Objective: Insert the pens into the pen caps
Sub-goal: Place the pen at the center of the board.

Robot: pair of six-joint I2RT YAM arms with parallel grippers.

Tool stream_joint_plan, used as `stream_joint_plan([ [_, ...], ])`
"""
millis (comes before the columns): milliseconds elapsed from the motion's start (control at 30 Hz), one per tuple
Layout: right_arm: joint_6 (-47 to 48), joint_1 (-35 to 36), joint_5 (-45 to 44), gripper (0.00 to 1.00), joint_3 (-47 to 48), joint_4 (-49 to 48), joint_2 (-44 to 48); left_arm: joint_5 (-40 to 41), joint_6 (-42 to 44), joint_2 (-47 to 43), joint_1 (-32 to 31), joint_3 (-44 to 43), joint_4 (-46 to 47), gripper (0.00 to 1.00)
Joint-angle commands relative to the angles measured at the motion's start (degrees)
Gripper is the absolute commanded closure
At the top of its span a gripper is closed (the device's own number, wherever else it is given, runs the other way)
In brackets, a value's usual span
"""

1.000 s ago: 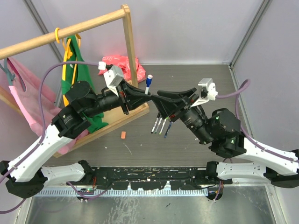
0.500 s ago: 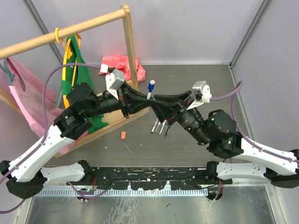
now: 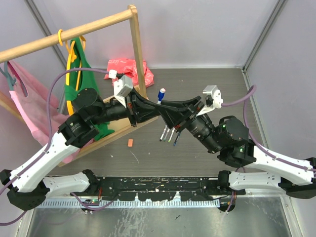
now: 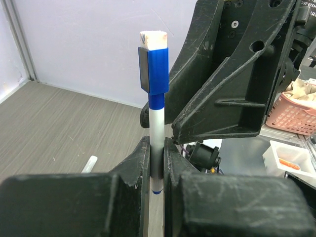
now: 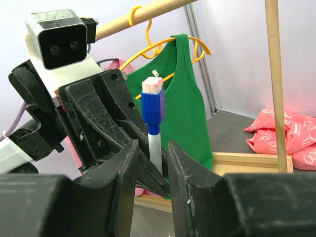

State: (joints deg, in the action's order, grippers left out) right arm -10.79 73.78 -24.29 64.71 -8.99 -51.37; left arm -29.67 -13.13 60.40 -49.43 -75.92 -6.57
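A white pen (image 4: 157, 123) with a blue pen cap (image 4: 155, 69) on its top stands upright in my left gripper (image 4: 157, 153), which is shut on the lower barrel. In the top view this pen (image 3: 161, 95) is held above the table where both grippers meet. My right gripper (image 5: 154, 153) faces the left one. Its jaws stand on either side of the barrel (image 5: 155, 148) just below the blue cap (image 5: 152, 106), with a thin gap still showing. Several uncapped pens (image 3: 169, 133) lie on the table below. A small orange block (image 3: 130, 142) lies to their left.
A wooden clothes rack (image 3: 137, 44) stands at the back left with a green top (image 3: 79, 74) and a pink garment (image 3: 29, 108) hanging on it. Red cloth (image 3: 126, 66) lies behind the rack's base. Another white pen (image 4: 90, 164) lies on the table.
My right gripper has moved left onto the held pen and its jaws have narrowed around the barrel. My left gripper shifted slightly right and nearer with the pen.
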Motion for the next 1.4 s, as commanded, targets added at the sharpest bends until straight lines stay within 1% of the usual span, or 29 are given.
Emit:
stream_joint_plan([
  [0,-0.7,0.2,0.0,0.64,0.6,-3.0,-0.3,-1.8,-0.9,-1.5,0.1,-0.1,3.6,1.0],
  [233,-1.3,0.2,0.3,0.67,0.8,-3.0,-1.1,-2.8,-1.1,-1.8,0.1,0.2,3.6,1.0],
  [500,-1.8,0.2,0.8,0.79,1.1,-2.8,-2.1,-4.8,-1.4,-1.7,0.0,0.4,3.5,1.0],
  [567,-2.0,0.2,0.7,0.85,1.1,-2.6,-2.3,-4.3,-1.4,-2.0,0.1,0.7,3.6,1.0],
  [667,-2.0,0.2,0.6,0.98,1.0,-2.4,-2.6,-3.9,-1.7,-2.0,0.1,0.8,3.4,1.0],
  [733,-2.2,0.2,0.4,1.0,0.9,-2.2,-2.8,-3.3,-1.9,-2.0,0.1,1.0,3.2,1.0],
  [767,-2.2,0.2,0.3,1.0,0.9,-2.2,-2.8,-3.0,-2.0,-2.2,0.1,1.1,3.3,0.99],
  [800,-2.3,0.2,0.2,1.0,0.9,-2.2,-2.9,-2.5,-2.2,-2.2,0.1,1.4,3.4,0.95],
  [933,-2.4,0.2,-0.5,1.0,0.8,-2.2,-2.4,-1.1,-3.1,-2.5,0.0,1.9,3.9,0.76],
  [1000,-2.3,0.1,-1.4,1.0,0.7,-2.2,-2.1,-1.1,-3.2,-2.3,0.1,1.5,3.3,0.71],
  [1200,-2.3,0.1,-5.0,1.0,0.0,-2.9,-1.3,-2.0,-3.2,-1.7,0.1,1.5,2.0,0.61],
  [1367,-2.5,0.1,-10.2,1.0,-0.6,-1.3,-0.5,0.5,-1.9,-2.6,0.1,2.7,-2.1,0.58],
])
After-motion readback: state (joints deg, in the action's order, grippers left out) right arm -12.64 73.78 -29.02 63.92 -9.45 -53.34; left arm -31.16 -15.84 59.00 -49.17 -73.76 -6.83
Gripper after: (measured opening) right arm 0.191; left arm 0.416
